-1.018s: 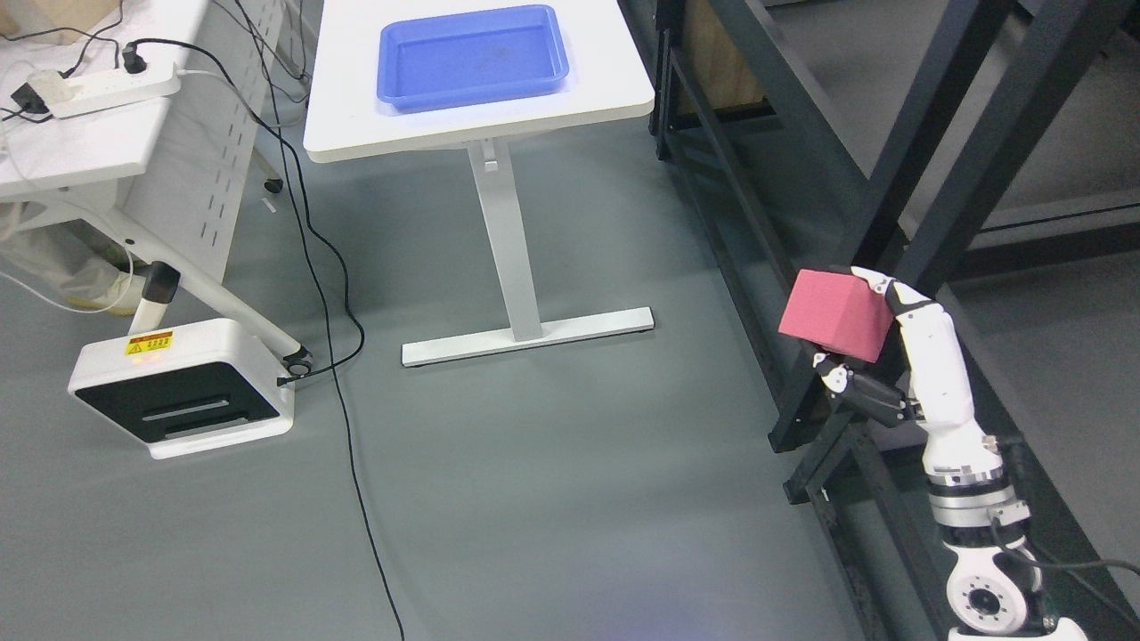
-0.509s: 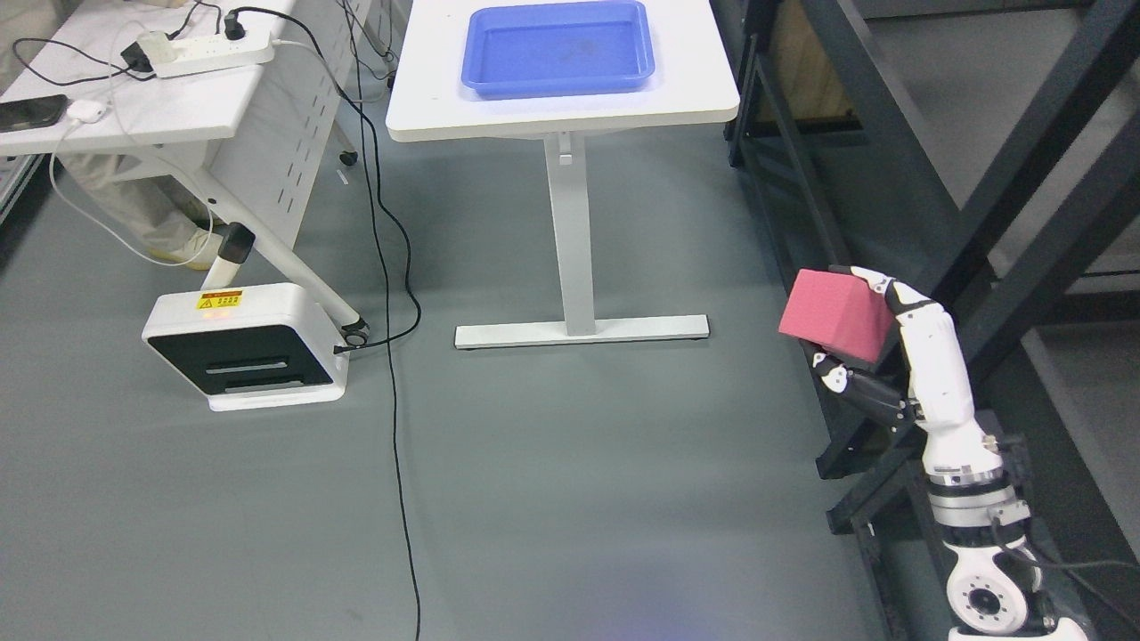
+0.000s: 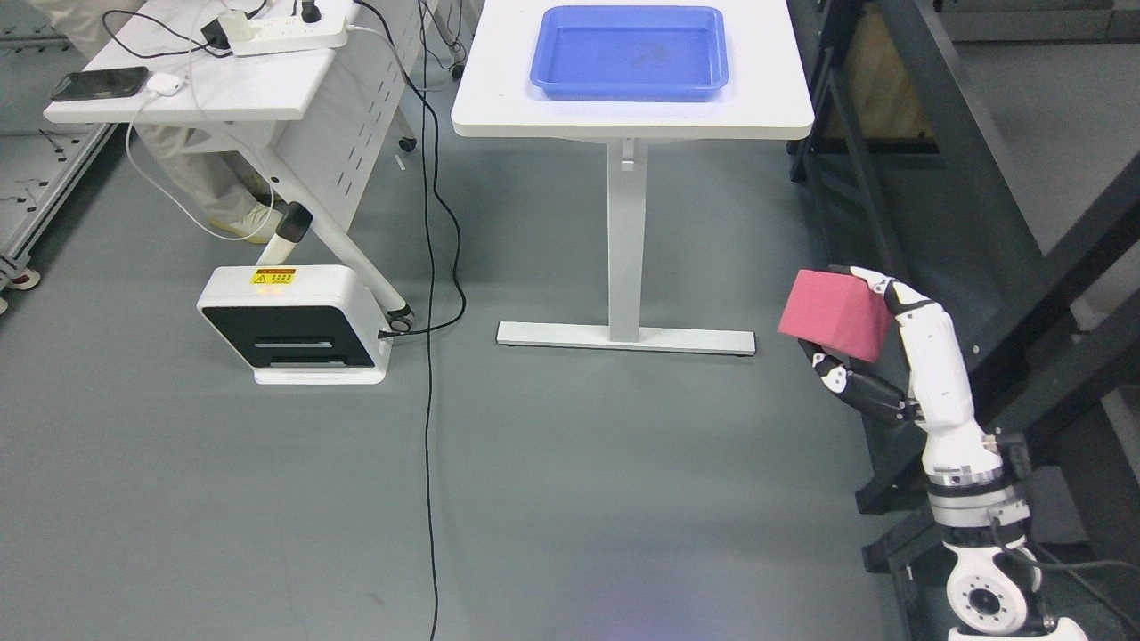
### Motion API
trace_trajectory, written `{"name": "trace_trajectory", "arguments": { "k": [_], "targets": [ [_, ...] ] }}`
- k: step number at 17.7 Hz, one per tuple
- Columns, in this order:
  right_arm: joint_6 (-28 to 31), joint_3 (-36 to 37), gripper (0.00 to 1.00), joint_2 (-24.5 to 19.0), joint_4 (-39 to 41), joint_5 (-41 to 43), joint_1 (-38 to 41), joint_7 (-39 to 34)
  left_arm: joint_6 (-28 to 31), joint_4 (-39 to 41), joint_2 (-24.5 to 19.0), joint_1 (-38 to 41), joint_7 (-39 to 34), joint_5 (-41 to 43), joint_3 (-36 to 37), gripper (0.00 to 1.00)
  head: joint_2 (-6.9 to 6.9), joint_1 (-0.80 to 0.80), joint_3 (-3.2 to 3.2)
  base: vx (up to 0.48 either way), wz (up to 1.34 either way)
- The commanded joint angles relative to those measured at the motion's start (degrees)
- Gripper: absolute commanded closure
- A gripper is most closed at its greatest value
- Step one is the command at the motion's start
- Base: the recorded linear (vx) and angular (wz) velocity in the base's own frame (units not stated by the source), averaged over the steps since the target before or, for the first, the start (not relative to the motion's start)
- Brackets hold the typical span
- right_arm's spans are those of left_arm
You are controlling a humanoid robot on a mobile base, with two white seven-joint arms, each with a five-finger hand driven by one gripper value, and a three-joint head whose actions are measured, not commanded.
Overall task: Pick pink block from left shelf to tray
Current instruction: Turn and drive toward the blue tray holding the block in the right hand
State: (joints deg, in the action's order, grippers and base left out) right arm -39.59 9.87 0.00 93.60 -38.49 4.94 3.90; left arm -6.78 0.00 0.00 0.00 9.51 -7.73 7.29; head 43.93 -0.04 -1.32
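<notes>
My right hand (image 3: 853, 331) is shut on the pink block (image 3: 833, 313) and holds it in the air at the right of the head view, above the grey floor. The fingers wrap its far side and the thumb presses from below. The blue tray (image 3: 629, 51) lies on the white table (image 3: 775, 111) at the top middle, far ahead and to the left of the block. The tray holds nothing. My left hand is out of view.
A black shelf frame (image 3: 962, 196) runs along the right side, close behind my right arm. A white desk (image 3: 196, 93) with a power strip and a phone stands top left. A white box unit (image 3: 294, 325) and a black cable (image 3: 429, 356) lie on the floor.
The whole picture has shifted right, so the camera has turned. The table and tray now sit nearer the middle. My right hand holds the pink block at the same place in view.
</notes>
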Motion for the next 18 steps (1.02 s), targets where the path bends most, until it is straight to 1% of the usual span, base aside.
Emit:
{"name": "trace_trajectory", "arguments": {
  "k": [1,8,13,18],
  "targets": [
    [-0.3,0.0,0.96,1.0,0.0,0.0,0.1,0.0,0.0,1.0,-1.0,1.1,0.0,0.0,0.0,0.0,0.0,0.0,0.0,0.063,0.2],
    [-0.7,0.1,0.96,1.0,0.0,0.0,0.3,0.0,0.0,1.0,-1.0,1.1,0.0,0.0,0.0,0.0,0.0,0.0,0.0,0.087,0.17],
    [-2.5,0.1,0.95,1.0,0.0,0.7,0.4,0.1,0.0,1.0,-1.0,1.1,0.0,0.0,0.0,0.0,0.0,0.0,0.0,0.149,0.11],
    [-2.9,0.1,0.95,1.0,0.0,1.6,0.3,0.1,0.0,1.0,-1.0,1.1,0.0,0.0,0.0,0.0,0.0,0.0,0.0,0.179,0.04]
  ]
}}
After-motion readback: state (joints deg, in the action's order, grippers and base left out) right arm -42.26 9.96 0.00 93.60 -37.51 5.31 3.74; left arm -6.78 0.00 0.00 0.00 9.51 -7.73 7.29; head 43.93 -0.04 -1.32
